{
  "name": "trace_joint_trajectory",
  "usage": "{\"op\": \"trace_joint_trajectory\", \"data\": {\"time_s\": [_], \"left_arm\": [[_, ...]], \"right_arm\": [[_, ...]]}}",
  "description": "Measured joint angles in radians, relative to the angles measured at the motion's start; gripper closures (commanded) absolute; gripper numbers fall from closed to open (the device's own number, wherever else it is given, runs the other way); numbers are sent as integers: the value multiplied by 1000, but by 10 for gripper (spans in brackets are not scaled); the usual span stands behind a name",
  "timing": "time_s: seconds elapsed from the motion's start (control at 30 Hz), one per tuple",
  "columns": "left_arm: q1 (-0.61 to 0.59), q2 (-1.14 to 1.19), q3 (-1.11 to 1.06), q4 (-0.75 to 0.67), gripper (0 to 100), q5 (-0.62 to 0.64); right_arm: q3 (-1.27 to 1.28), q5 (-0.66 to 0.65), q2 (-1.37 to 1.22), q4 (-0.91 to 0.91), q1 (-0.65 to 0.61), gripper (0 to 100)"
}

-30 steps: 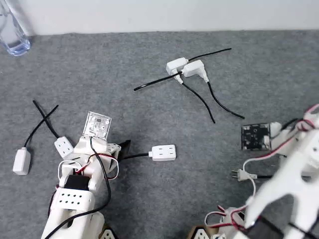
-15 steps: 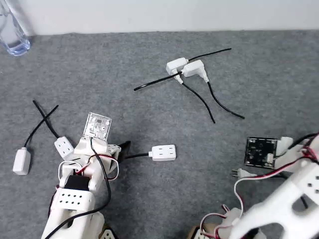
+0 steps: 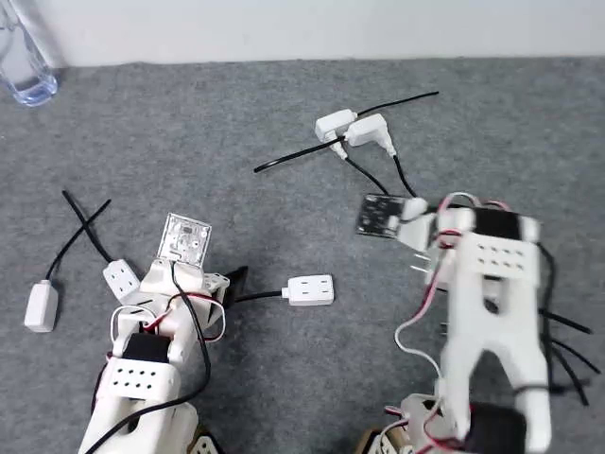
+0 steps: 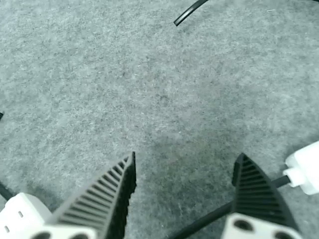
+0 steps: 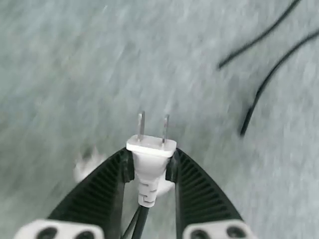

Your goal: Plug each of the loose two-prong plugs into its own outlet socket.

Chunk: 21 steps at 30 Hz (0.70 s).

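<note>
At the near right of the grey carpet (image 3: 236,113), the right gripper (image 5: 149,155) is clamped on a white two-prong plug (image 5: 151,148), while the left gripper (image 4: 187,158) rests spread left of a white rectangular outlet socket (image 3: 309,289).

Plug (image 5: 151,154) between right jaws, socket (image 3: 309,289) leftward — apart

No writing or numbers can be read.

Partly cut off at the edge: near socket (image 4: 17,214) and corded socket (image 4: 305,167).
</note>
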State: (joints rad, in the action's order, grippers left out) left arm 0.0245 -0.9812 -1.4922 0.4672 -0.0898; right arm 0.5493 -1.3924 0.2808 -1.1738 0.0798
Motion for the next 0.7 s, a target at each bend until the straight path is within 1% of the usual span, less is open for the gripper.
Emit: {"op": "trace_joint_trajectory", "data": {"time_s": [0.17, 0.33, 0.53, 0.7], "left_arm": [[0, 0, 0, -3, 702, 0], [0, 0, 0, -3, 702, 0], [0, 0, 0, -3, 702, 0], [0, 0, 0, -3, 702, 0]], "right_arm": [[2, 25, -183, 114, -68, 988], [2, 28, -319, 232, -77, 988], [-31, 29, -411, 258, -101, 988], [-48, 69, -431, 258, -114, 964]]}}
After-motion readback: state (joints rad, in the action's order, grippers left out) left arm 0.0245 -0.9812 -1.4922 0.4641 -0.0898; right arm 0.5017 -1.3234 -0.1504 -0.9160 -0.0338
